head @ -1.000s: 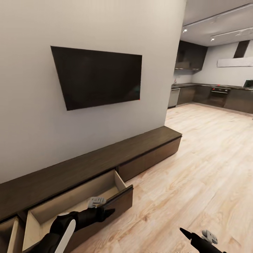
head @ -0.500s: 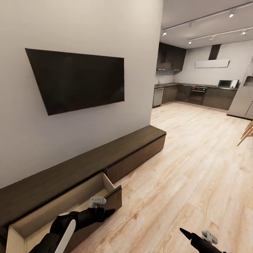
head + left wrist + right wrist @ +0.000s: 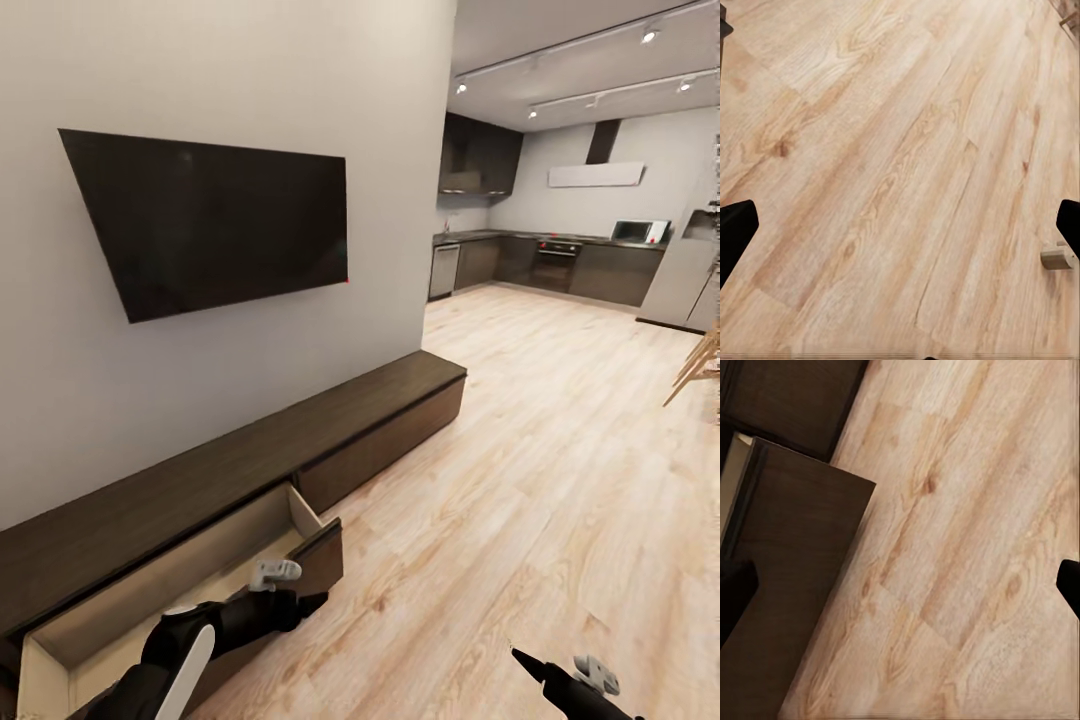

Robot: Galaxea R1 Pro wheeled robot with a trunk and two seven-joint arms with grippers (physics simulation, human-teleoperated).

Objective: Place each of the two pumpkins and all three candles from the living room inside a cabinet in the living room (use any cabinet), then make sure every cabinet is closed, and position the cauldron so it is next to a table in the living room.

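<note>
The long dark brown cabinet runs along the wall under the black TV. One of its drawers stands pulled out at the lower left, and the visible part of its pale inside is bare. My left gripper hovers open just in front of that drawer's front panel, over bare floor. My right gripper is open low over the wooden floor, and its wrist view takes in the drawer's dark front. Pumpkins, candles, cauldron and coffee table are out of view.
Light wood floor stretches right and back to a dark kitchen. Wooden chair legs poke in at the right edge.
The whole view has swung right, so the TV, cabinet and open drawer sit further left in the picture and more kitchen shows. Both arms keep the same pose.
</note>
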